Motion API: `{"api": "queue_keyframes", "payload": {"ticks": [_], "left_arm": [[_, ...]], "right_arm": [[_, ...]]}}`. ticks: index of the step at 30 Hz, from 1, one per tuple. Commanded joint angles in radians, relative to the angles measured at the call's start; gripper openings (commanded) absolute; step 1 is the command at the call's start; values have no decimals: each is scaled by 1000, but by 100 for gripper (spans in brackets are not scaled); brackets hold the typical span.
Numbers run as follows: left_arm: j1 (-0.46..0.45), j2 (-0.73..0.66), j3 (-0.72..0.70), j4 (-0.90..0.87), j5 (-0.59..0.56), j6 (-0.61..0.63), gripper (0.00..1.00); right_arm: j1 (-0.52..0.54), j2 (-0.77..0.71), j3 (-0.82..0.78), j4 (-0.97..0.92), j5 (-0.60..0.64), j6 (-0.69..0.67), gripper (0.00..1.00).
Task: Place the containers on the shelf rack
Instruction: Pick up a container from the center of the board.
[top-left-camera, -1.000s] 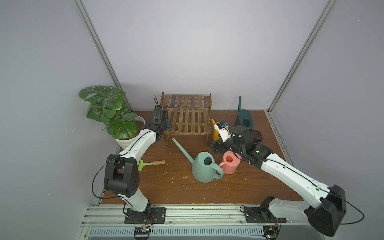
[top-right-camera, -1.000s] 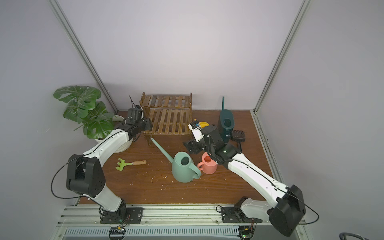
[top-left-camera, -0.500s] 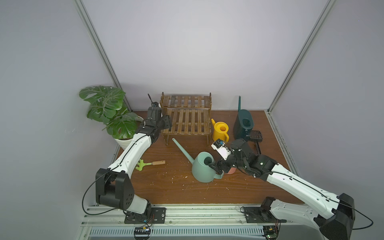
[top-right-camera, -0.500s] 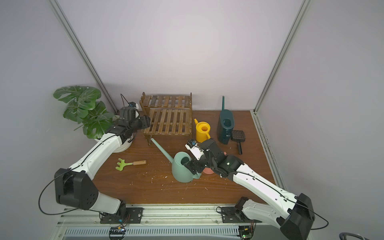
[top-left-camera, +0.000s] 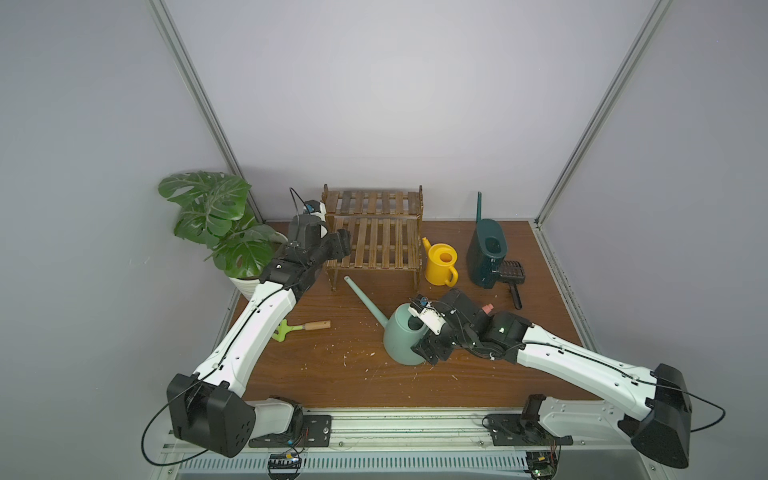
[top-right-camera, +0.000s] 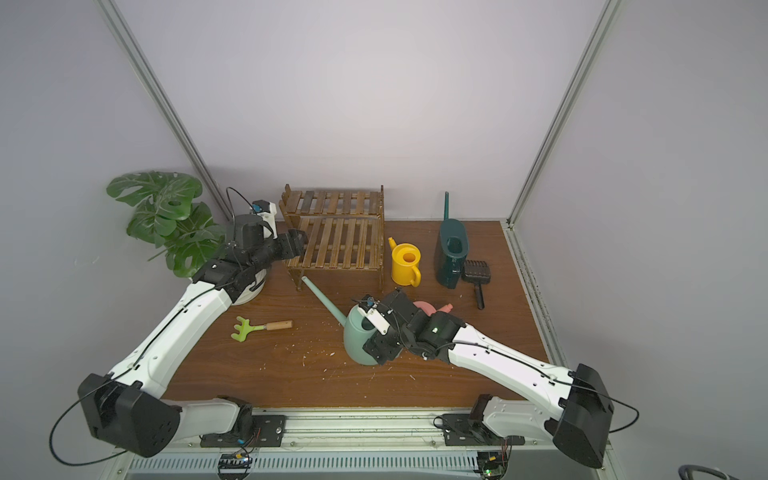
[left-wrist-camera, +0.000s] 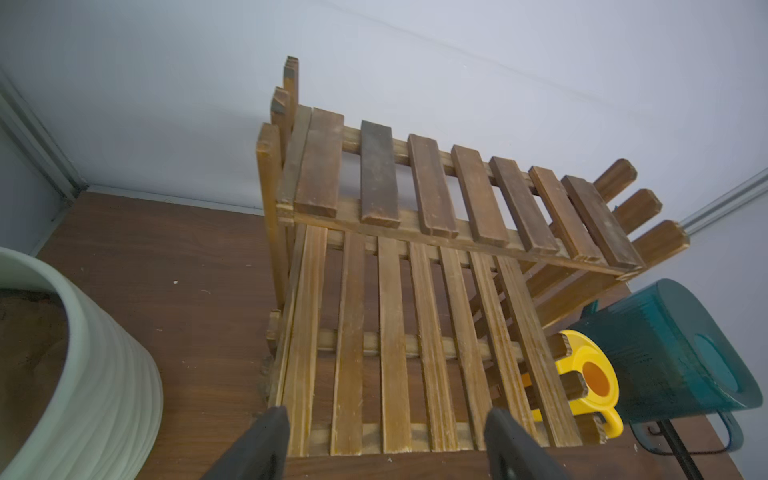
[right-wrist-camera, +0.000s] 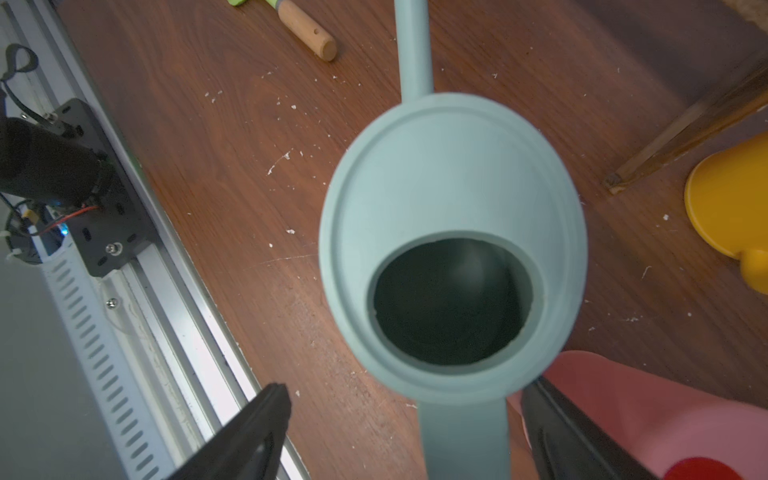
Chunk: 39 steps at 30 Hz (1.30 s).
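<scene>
1. Left wrist view looks along the shelf rack (left-wrist-camera: 390, 332), which stands at the back of the brown table (top-left-camera: 332, 374), against the wall. The left gripper (left-wrist-camera: 386, 419) hovers at the left end of its lower tier, fingers spread wide with nothing pinched.
2. In both top views a potted plant (top-left-camera: 220, 224) stands left of the rack, behind the left arm.
3. The mint-green watering can (top-left-camera: 399, 336) stands upright on the table in front of the rack, its long spout pointing toward the rack's front-left leg. In the right wrist view the right gripper (right-wrist-camera: 405, 390) sits over its handle, fingers parted on either side and not pinching it.
4. The dark-teal watering can (top-left-camera: 486, 257) stands upright on the table, right of the rack.
5. The yellow watering can (top-left-camera: 440, 266) stands on the table between the rack and the teal one.
6. The pink watering can (top-right-camera: 428, 307) is just beside the mint-green one, mostly hidden under the right arm.
7. A black brush (top-left-camera: 513, 274) lies beside the teal can.
8. A green hand rake (top-left-camera: 299, 328) lies well left of the mint-green can.
</scene>
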Motion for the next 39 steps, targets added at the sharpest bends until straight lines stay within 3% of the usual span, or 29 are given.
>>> {"api": "queue_keyframes", "payload": {"ticks": [1, 10, 19, 39], "left_arm": [[-6, -6, -18, -18, -18, -3, 77], [-7, -28, -38, -31, -87, -18, 77], [-6, -18, -43, -31, -93, -24, 78], [-8, -114, -127, -53, -68, -48, 78]], "right_arm": [[20, 18, 11, -16, 29, 44, 89], [122, 104, 12, 161, 67, 190, 81], [196, 156, 20, 313, 38, 268, 88], [292, 331, 104, 501, -112, 270, 88]]}}
